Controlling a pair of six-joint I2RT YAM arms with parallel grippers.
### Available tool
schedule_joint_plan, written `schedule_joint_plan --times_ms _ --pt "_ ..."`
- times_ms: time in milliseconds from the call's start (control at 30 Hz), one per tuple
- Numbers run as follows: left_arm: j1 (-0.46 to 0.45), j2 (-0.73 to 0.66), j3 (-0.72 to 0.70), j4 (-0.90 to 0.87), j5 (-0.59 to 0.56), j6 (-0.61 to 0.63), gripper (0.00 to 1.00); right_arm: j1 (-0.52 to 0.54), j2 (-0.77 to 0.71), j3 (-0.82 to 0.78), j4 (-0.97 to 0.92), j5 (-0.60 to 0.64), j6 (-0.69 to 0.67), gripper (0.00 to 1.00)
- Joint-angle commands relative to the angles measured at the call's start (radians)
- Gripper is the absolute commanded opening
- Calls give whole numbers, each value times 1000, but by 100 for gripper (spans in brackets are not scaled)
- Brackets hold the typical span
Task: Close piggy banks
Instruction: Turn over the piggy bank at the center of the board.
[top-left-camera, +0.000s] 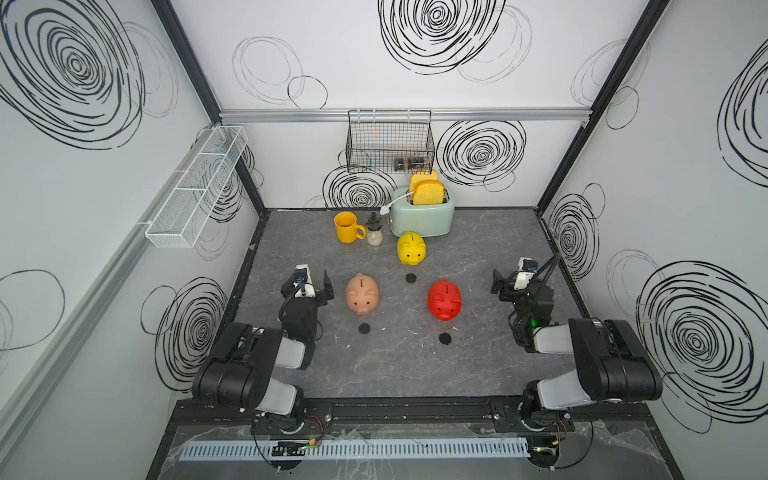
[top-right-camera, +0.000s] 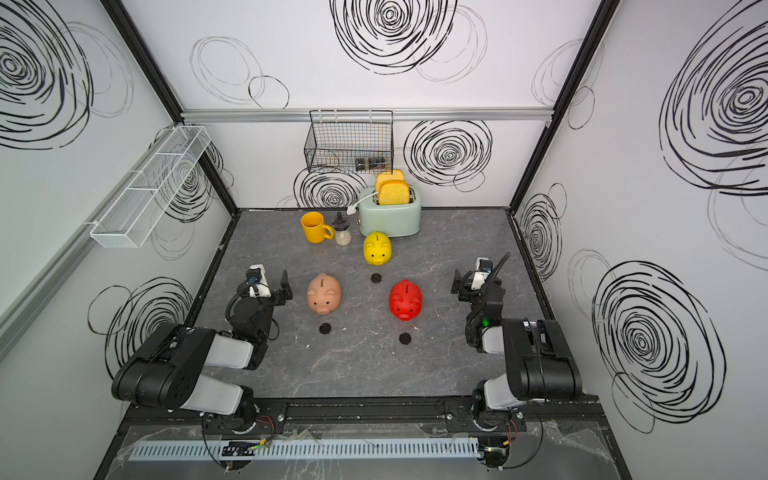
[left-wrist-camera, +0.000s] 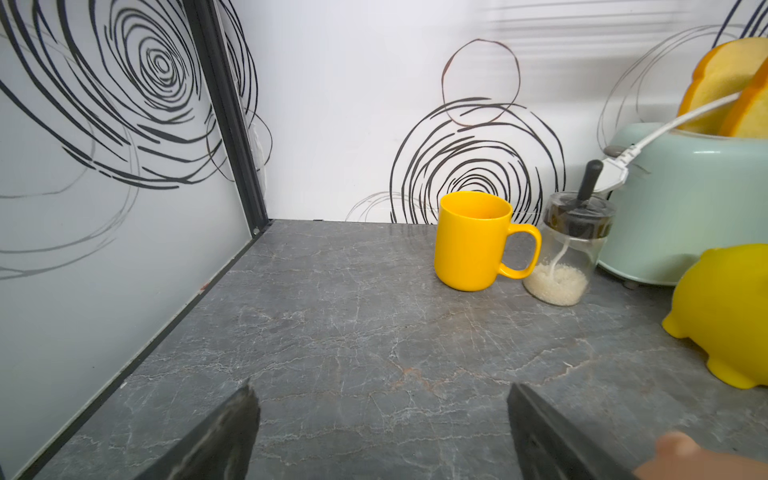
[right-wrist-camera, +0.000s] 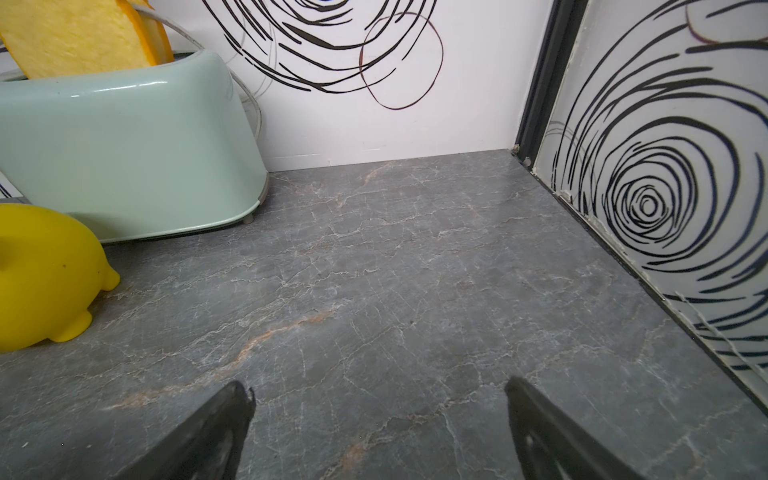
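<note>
While our left gripper (left-wrist-camera: 379, 392) and right gripper (right-wrist-camera: 379, 386) hang wide open and empty, we see the pink piggy bank (top-left-camera: 362, 293), yellow piggy bank (top-left-camera: 411, 248) and red piggy bank (top-left-camera: 444, 299) standing upright on the table (top-left-camera: 478, 249) between them.

Both top views hang high over the near edge of the counter (top-left-camera: 395, 374), looking steeply down toward the back wall. They share almost the whole scene with a slight sideways offset, the toaster (top-left-camera: 422, 220) at upper centre of the frame. The left wrist view sits low and close to the counter behind the left fingers (left-wrist-camera: 224, 436), facing the back-left corner. The right wrist view, equally low behind the right fingers (right-wrist-camera: 208, 436), faces the back-right corner. These 2 share the toaster and the yellow pig (left-wrist-camera: 731, 316).
</note>
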Motion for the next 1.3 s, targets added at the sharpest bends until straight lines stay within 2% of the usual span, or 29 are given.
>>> schedule_joint_plan --times_ms 0,133,200,233,300,367,400,433,500,600,667,800,867,967,1067,1267 --pt "-88 -90 -8 84 -194 93 96 -4 -3 26 -4 -2 -11 98" --pt "-173 -212 -18 48 -221 192 96 7 -142 151 -310 39 -4 98" --pt "-207 -263 -25 52 -291 174 96 6 -211 188 -383 58 59 98" --pt "-225 -300 -22 31 -339 144 96 6 -244 204 -423 56 100 98" --pt "-245 -398 9 -116 -346 76 96 3 -307 218 -476 49 166 98" --pt "-235 -515 92 -434 -276 -33 96 1 -367 214 -512 77 262 98" --pt "-221 -561 135 -556 -255 -93 96 -7 -401 211 -542 99 360 98" --pt "-218 -595 154 -613 -257 -147 96 -32 -435 204 -571 77 456 98" --pt "-218 -652 137 -618 -232 -220 96 -93 -494 164 -538 -27 586 98" --pt "-212 -744 133 -716 -201 -380 96 -163 -575 101 -454 -155 631 98" --pt "-173 -798 164 -859 -97 -501 96 -180 -620 104 -480 -183 622 98" --pt "-37 -830 266 -1114 159 -636 96 -178 -663 137 -550 -281 630 98" --pt "12 -826 307 -1209 277 -669 96 -174 -657 155 -569 -368 636 98" --pt "38 -818 343 -1305 423 -649 96 -156 -646 196 -644 -464 662 98" --pt "37 -820 354 -1376 497 -639 96 -85 -624 252 -740 -498 652 94" --pt "10 -823 314 -1388 570 -655 96 218 -522 361 -798 -424 638 89"
